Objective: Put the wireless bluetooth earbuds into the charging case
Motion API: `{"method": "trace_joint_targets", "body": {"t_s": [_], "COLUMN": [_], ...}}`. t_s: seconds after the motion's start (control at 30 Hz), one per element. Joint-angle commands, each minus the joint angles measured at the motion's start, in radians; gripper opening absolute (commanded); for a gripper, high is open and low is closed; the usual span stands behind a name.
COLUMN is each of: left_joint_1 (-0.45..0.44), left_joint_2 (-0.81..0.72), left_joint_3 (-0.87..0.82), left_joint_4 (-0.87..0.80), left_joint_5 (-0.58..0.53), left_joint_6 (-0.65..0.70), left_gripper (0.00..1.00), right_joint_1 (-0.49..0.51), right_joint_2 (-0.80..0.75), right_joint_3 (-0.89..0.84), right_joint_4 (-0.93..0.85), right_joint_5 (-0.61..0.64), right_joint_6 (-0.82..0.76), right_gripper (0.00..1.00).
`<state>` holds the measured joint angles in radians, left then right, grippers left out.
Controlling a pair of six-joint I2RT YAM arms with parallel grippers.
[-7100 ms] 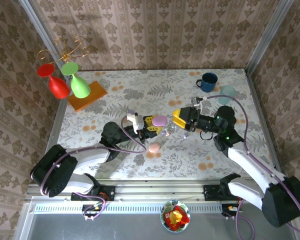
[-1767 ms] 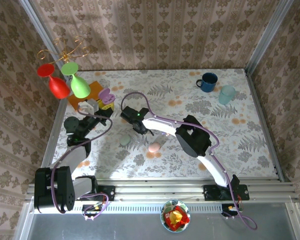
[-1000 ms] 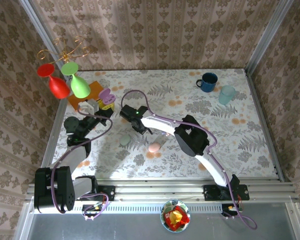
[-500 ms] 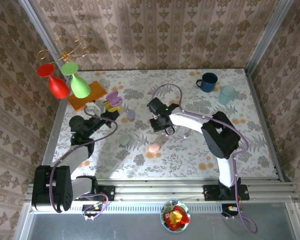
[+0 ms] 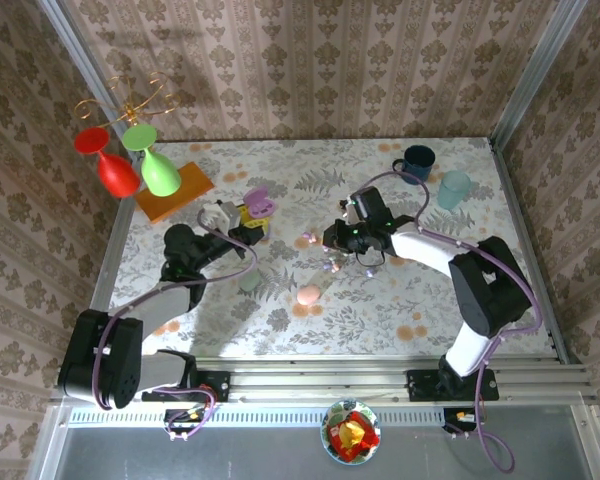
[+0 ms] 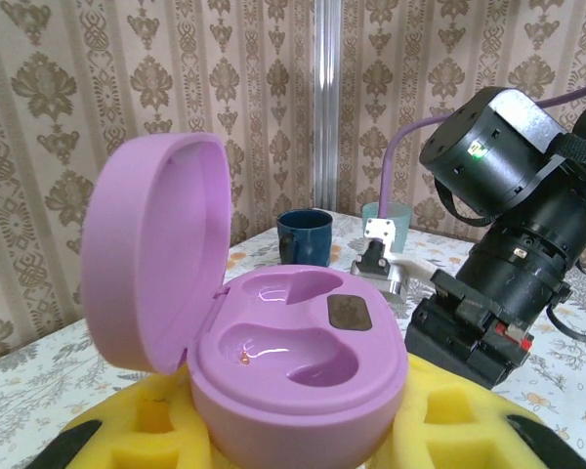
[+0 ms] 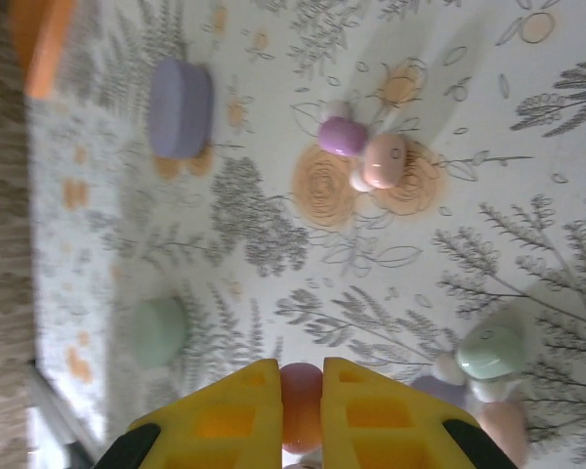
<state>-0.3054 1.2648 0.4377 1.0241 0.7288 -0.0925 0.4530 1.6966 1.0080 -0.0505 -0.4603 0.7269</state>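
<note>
Clamped between the yellow pads (image 6: 459,430) of the left gripper (image 6: 298,445): the open case (image 6: 293,357), lilac, gripped by its base, lid (image 6: 151,254) tipped back, both wells glossy, a dark patch beside them. Held up off the table (image 5: 400,310), over its left half, nearer the far edge than the near one.

Pinched in the right gripper (image 7: 301,376): a small pinkish bud (image 7: 301,410), yellow fingers (image 7: 225,405) shut on it from both sides. Poised over the middle of the table.

Below it, in the right wrist view: two loose buds touching one another, a lilac bud (image 7: 342,136) and a pink bud (image 7: 384,160), each with a whitish tip (image 7: 359,181). Apart from them, nearer the fingers, a second huddle with a mint bud (image 7: 490,352) and paler ones beside it. Also lying there, well apart: a shut lilac case (image 7: 181,107) and a green case (image 7: 159,330). From above, a pink case (image 5: 308,294) toward the near edge, with the green case to its left.

By the far right corner: a blue mug (image 5: 416,163) and a pale cup (image 5: 454,188), close together, not touching. By the far left corner: an orange block (image 5: 173,190), with a red glass (image 5: 118,175) and a green glass (image 5: 159,172) hanging bowl-down from a gold stand (image 5: 130,95).
</note>
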Motion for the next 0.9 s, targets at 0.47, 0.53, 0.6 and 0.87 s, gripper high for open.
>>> {"method": "trace_joint_targets", "body": {"t_s": [0.47,0.53,0.6,0.87], "left_joint_1": [-0.109,-0.119,-0.126,-0.198], "left_joint_2": [0.107,0.115,0.116,0.147], "left_joint_3": [0.088,0.091,0.09,0.096], "left_joint_4": [0.083,0.085,0.076,0.078], "left_joint_5": [-0.078,-0.078,-0.101,-0.129], "left_joint_6": [0.043,0.053,0.071,0.13], "left_gripper": [0.24,0.24,0.24,0.24], "right_joint_1": [-0.022,-0.022,-0.022,0.023], "right_joint_2": [-0.254,-0.279,-0.297,-0.349], "right_joint_3": [-0.145,-0.144,-0.148,-0.074], "right_joint_4": [0.395,0.397,0.437,0.405], "right_joint_5": [-0.234,-0.239,-0.247,-0.235], "right_joint_6": [0.36,0.373,0.402,0.389], "right_gripper": [0.13,0.13,0.12,0.13]}}
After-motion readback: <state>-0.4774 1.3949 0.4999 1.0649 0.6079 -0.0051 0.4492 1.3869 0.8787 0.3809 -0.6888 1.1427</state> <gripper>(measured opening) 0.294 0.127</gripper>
